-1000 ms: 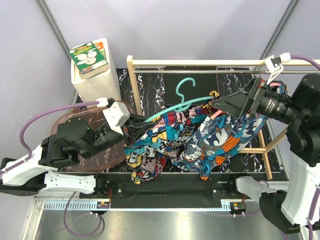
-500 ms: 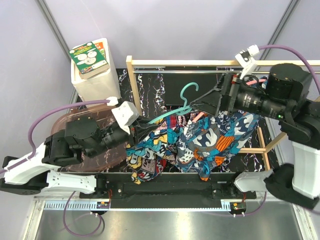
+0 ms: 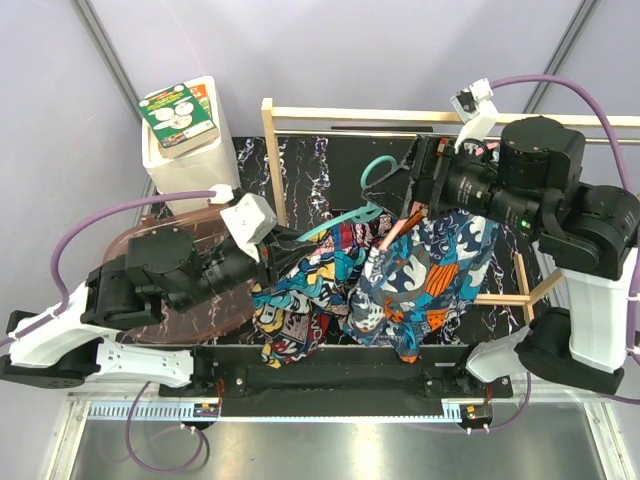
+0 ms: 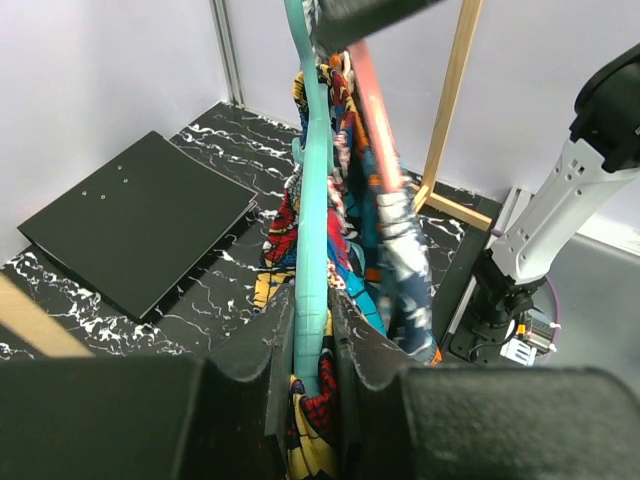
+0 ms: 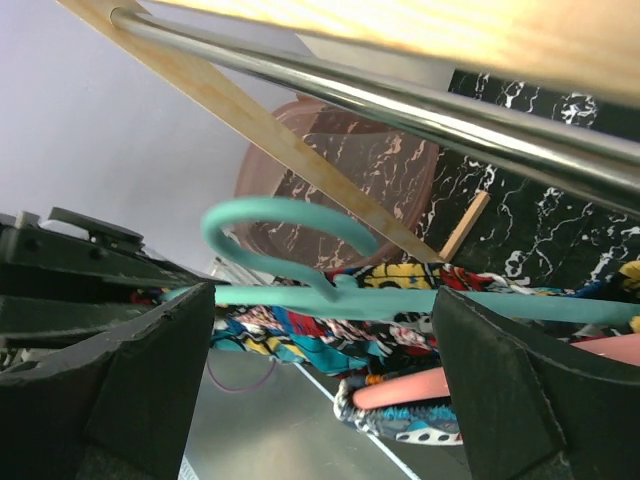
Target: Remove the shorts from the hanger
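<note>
The comic-print shorts (image 3: 300,290) and the teal, orange and white shorts (image 3: 432,268) hang bunched together over the black marbled table. A teal hanger (image 3: 345,217) runs through the comic pair, its hook (image 3: 378,170) free of the rail. A pink hanger (image 3: 396,232) sits in the other pair. My left gripper (image 3: 272,248) is shut on the teal hanger's arm (image 4: 310,300), some comic fabric (image 4: 318,420) caught low between the fingers. My right gripper (image 3: 408,186) is open beside the hook (image 5: 285,225), the teal bar (image 5: 400,300) running crosswise past both fingertips.
A wooden rack (image 3: 268,150) with a metal rod (image 5: 420,105) spans the back. A white bin (image 3: 190,160) topped by a green box stands back left. A brown round tray (image 3: 150,250) lies under my left arm. A black plate (image 4: 140,220) lies on the table.
My right arm has swung left and back along the rack, bringing its open jaws to the teal hook. The shorts and hangers have shifted slightly left. The left grip has held.
</note>
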Controlling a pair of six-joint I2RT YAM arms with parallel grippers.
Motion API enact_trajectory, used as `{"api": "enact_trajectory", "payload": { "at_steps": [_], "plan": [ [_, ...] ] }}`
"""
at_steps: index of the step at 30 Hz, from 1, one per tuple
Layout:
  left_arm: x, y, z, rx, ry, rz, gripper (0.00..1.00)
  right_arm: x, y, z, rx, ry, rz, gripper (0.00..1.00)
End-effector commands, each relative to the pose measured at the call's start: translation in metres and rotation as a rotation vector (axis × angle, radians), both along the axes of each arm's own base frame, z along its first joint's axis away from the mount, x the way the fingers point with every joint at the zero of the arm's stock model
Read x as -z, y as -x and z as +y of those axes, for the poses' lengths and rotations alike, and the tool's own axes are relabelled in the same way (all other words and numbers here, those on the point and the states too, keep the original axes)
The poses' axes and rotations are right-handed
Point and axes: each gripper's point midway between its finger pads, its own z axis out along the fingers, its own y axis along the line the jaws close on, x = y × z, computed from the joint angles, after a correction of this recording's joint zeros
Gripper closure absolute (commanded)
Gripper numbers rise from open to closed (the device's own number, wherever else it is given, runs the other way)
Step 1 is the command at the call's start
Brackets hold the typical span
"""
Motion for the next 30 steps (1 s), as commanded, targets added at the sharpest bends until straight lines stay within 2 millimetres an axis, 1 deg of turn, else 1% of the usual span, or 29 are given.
{"api": "enact_trajectory", "payload": {
  "at_steps": [1, 2, 3, 4, 5, 7, 8, 9, 12, 14, 18, 20, 22, 24, 25, 27, 28, 29, 30],
  "plan": [
    [-0.057, 0.004, 0.016, 0.004, 0.181, -0.017, 1.0, -0.019, -0.001, -0.005, -0.012, -0.016, -0.13, 0.04],
    [-0.057, 0.004, 0.015, 0.004, 0.179, -0.018, 1.0, -0.025, 0.005, -0.01, -0.019, -0.031, -0.155, 0.04],
    [-0.056, 0.004, 0.014, 0.004, 0.176, -0.017, 1.0, -0.03, 0.003, -0.009, -0.018, -0.046, -0.185, 0.05],
    [-0.055, 0.004, 0.014, 0.004, 0.173, -0.017, 1.0, -0.033, 0.005, -0.01, -0.023, -0.061, -0.198, 0.04],
    [-0.055, 0.003, 0.013, 0.003, 0.174, -0.018, 1.0, -0.042, 0.012, -0.017, -0.028, -0.091, -0.227, 0.04],
    [-0.055, 0.003, 0.013, 0.001, 0.172, -0.018, 1.0, -0.057, 0.02, -0.014, -0.073, -0.151, -0.275, 0.05],
    [-0.056, 0.003, 0.013, 0.003, 0.175, -0.017, 1.0, -0.068, 0.029, -0.021, -0.081, -0.189, -0.306, 0.04],
    [-0.056, 0.003, 0.013, 0.001, 0.175, -0.017, 1.0, -0.076, 0.029, -0.019, -0.085, -0.225, -0.326, 0.04],
    [-0.059, 0.005, 0.014, 0.009, 0.184, -0.016, 1.0, -0.085, 0.039, -0.02, -0.118, -0.272, -0.354, 0.04],
    [-0.062, 0.005, 0.014, 0.012, 0.189, -0.018, 1.0, -0.084, 0.04, -0.017, -0.131, -0.274, -0.34, 0.05],
    [-0.068, 0.007, 0.016, 0.017, 0.203, -0.014, 1.0, -0.066, 0.033, -0.006, -0.145, -0.218, -0.286, 0.07],
    [-0.07, 0.009, 0.014, 0.03, 0.21, -0.002, 1.0, -0.06, 0.028, 0.0, -0.148, -0.198, -0.274, 0.09],
    [-0.07, 0.011, 0.012, 0.04, 0.211, 0.012, 1.0, -0.058, 0.024, 0.007, -0.159, -0.186, -0.276, 0.1],
    [-0.068, 0.012, 0.011, 0.045, 0.211, 0.023, 1.0, -0.062, 0.023, 0.011, -0.179, -0.184, -0.294, 0.12],
    [-0.067, 0.012, 0.011, 0.045, 0.212, 0.034, 1.0, -0.057, 0.018, 0.018, -0.186, -0.166, -0.283, 0.12],
    [-0.066, 0.013, 0.011, 0.05, 0.209, 0.041, 1.0, -0.058, 0.019, 0.021, -0.204, -0.153, -0.286, 0.14],
    [-0.065, 0.014, 0.011, 0.05, 0.211, 0.05, 1.0, -0.059, 0.015, 0.025, -0.208, -0.141, -0.295, 0.15],
    [-0.065, 0.014, 0.011, 0.05, 0.211, 0.054, 1.0, -0.055, 0.015, 0.025, -0.21, -0.121, -0.282, 0.16],
    [-0.065, 0.014, 0.011, 0.052, 0.214, 0.06, 1.0, -0.051, 0.008, 0.027, -0.191, -0.102, -0.279, 0.18]
  ]
}}
